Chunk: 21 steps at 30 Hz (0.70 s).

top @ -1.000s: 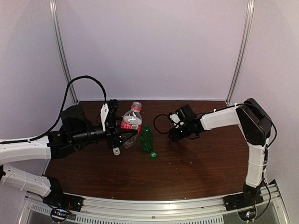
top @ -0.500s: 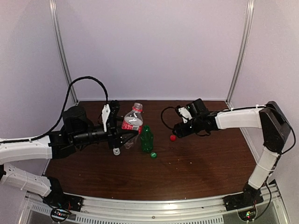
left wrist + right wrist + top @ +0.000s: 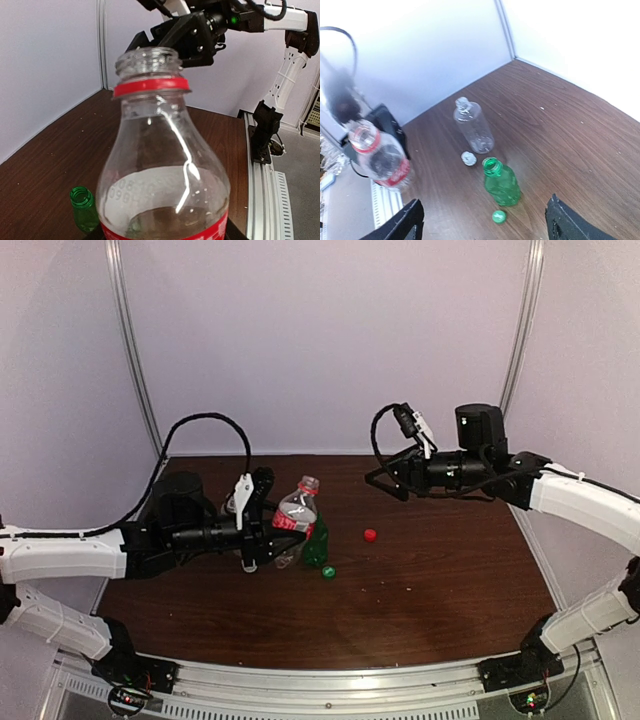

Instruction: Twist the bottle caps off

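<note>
Now shown just after release: the right claw (image 3: 386,481), partly open beside the bottles a second ago, has let the red cap (image 3: 370,535) drop to the table (image 3: 450,600) and drawn back high, its jaws wide and empty. The left claw (image 3: 274,550) grips the red-labelled bottle (image 3: 297,516) by its body, raised and tilted; the neck is bare (only a red ring remains). The green bottle (image 3: 501,187) stands open, the green cap (image 3: 498,216) just beside it; the clear bottle (image 3: 474,127) stands upright near the white cap (image 3: 468,158). All three caps appear off, so the task looks essentially complete. The label's print is unreadable, and faint embossed digits above it cannot be made out.
</note>
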Each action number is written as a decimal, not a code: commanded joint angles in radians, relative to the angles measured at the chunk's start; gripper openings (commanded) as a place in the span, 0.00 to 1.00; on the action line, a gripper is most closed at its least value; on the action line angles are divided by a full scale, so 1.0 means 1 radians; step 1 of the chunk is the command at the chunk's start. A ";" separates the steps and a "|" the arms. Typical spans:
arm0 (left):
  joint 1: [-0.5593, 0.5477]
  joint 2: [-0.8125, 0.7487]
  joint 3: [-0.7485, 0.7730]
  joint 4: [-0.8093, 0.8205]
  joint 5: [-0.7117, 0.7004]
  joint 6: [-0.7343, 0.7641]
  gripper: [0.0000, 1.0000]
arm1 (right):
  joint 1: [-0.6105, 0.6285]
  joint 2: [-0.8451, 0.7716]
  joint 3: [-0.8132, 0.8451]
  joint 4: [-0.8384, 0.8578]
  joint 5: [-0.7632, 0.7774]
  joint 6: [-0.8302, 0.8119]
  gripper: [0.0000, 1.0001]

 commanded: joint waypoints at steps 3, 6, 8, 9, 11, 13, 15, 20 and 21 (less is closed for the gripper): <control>0.006 0.058 0.064 0.054 0.081 0.011 0.30 | 0.080 -0.008 0.096 0.051 -0.168 0.054 0.87; 0.007 0.079 0.080 0.055 0.108 0.007 0.30 | 0.119 0.029 0.139 0.031 -0.166 0.050 0.87; 0.005 0.091 0.087 0.054 0.121 0.005 0.30 | 0.141 0.061 0.164 0.024 -0.169 0.046 0.87; 0.005 0.094 0.088 0.054 0.125 0.004 0.30 | 0.154 0.073 0.174 0.021 -0.172 0.044 0.87; 0.003 0.099 0.090 0.052 0.129 0.004 0.30 | 0.173 0.097 0.194 0.014 -0.174 0.039 0.87; 0.003 0.102 0.089 0.051 0.132 0.004 0.30 | 0.190 0.119 0.212 0.007 -0.179 0.034 0.86; 0.003 0.103 0.090 0.049 0.133 0.005 0.30 | 0.206 0.138 0.229 -0.001 -0.181 0.028 0.83; 0.003 0.104 0.082 0.048 0.134 0.006 0.30 | 0.232 0.177 0.250 -0.004 -0.196 0.026 0.70; 0.003 0.103 0.080 0.049 0.134 0.006 0.30 | 0.234 0.184 0.253 -0.004 -0.199 0.027 0.66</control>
